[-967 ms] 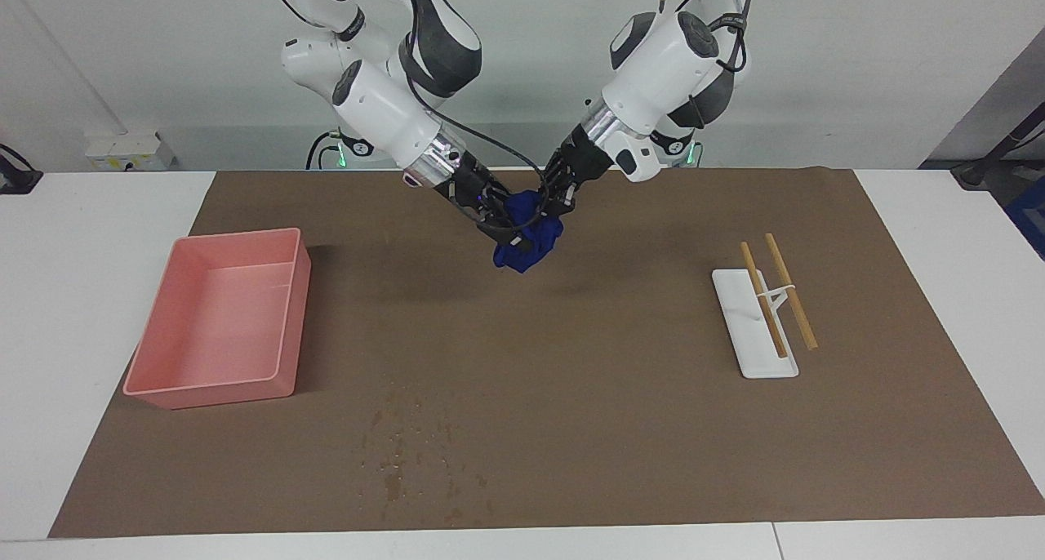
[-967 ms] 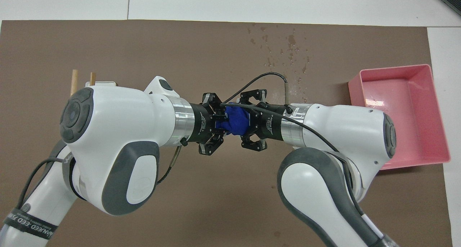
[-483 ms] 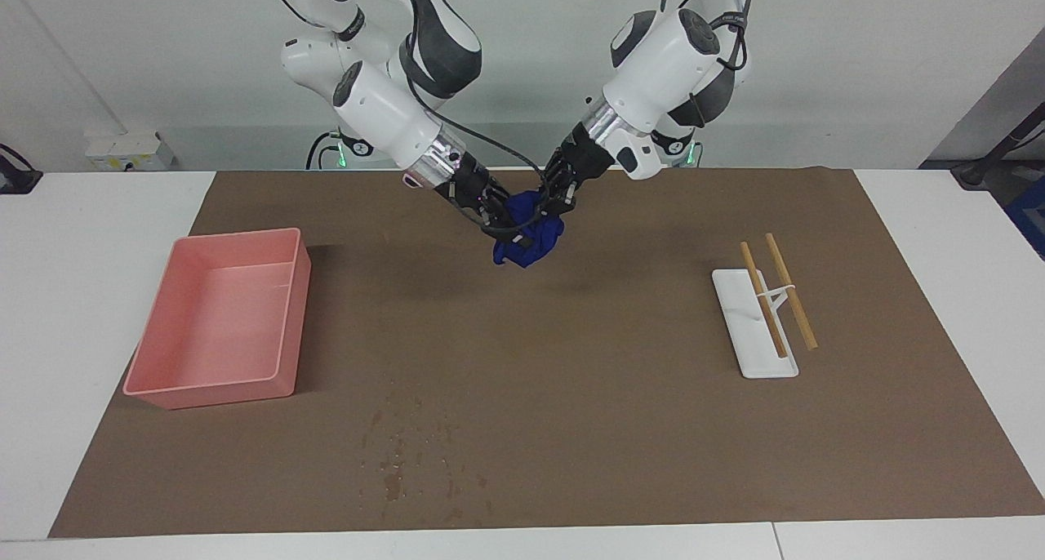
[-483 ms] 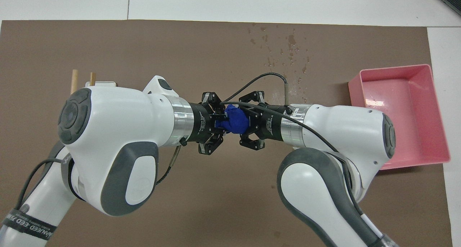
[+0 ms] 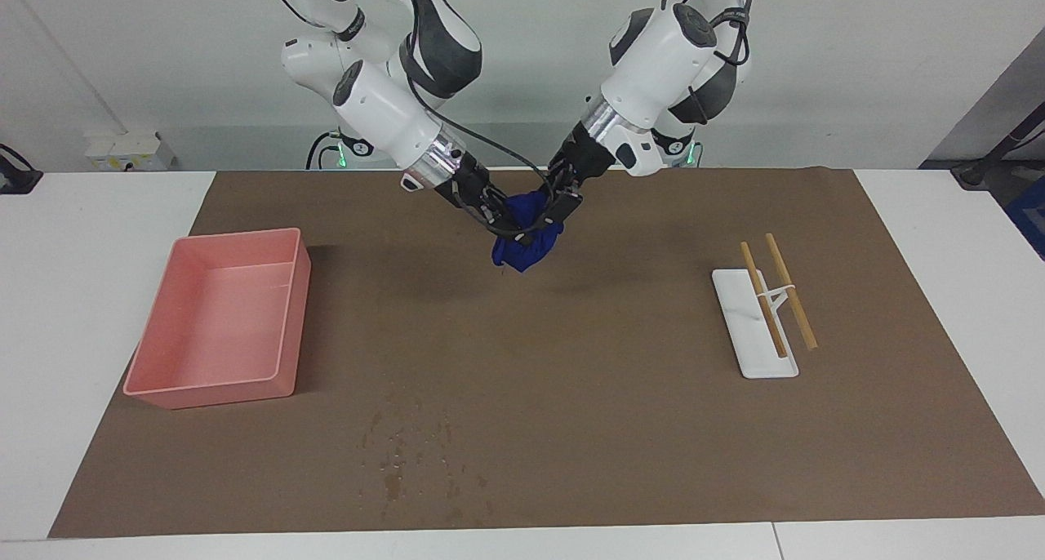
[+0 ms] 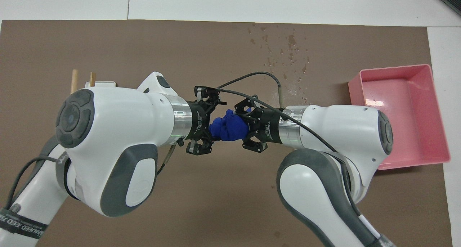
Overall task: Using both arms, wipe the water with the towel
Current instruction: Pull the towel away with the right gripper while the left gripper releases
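The deep blue towel [image 5: 526, 242] is a lumpy wad held in the air by my right gripper, over the part of the brown mat near the robots. My left gripper [image 5: 553, 207] is opening on one side of it and my right gripper [image 5: 500, 219] is shut on the other. In the overhead view the towel [image 6: 227, 129] shows between the left gripper [image 6: 210, 127] and the right gripper [image 6: 245, 129]. The water [image 5: 402, 458] is a scatter of dark wet specks on the mat, far from the robots, also seen in the overhead view [image 6: 286, 52]. The towel is well clear of it.
A pink tub [image 5: 220, 393] stands at the right arm's end of the mat, and shows in the overhead view [image 6: 439, 110]. A white tray [image 5: 747, 356] with two wooden chopsticks [image 5: 790, 292] lies toward the left arm's end. The brown mat [image 5: 620, 429] covers most of the table.
The right wrist has turned and the two grippers have drawn slightly apart, so more of the towel shows between them. The towel stays in the air at about the same place.
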Robot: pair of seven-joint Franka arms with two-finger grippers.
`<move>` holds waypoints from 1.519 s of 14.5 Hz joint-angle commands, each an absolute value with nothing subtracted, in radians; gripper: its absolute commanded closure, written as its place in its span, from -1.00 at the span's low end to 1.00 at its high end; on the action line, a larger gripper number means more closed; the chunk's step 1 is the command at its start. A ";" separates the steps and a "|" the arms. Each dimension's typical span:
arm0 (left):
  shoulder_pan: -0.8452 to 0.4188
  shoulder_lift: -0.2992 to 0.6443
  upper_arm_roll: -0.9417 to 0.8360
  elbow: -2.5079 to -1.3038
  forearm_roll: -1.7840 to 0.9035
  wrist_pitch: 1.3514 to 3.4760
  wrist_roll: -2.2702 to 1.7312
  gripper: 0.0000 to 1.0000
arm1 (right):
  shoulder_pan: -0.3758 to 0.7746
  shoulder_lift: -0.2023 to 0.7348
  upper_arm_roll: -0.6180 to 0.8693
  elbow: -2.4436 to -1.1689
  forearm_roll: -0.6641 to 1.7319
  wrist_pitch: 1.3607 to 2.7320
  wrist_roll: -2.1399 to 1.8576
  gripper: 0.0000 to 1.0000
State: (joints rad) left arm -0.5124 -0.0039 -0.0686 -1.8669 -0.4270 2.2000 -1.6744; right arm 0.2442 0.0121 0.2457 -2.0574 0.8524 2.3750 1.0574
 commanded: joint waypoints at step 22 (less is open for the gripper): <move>-0.037 -0.023 -0.057 -1.672 0.011 1.599 0.162 -1.00 | -0.037 0.264 0.242 -2.060 -0.146 2.470 -0.189 1.00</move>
State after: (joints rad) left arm -0.0666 -0.0162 -0.0469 -1.6899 -0.0081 1.6551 0.0721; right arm -0.0189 0.2265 0.2295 -2.1015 -0.1221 2.4287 -0.1807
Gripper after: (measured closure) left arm 0.000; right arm 0.696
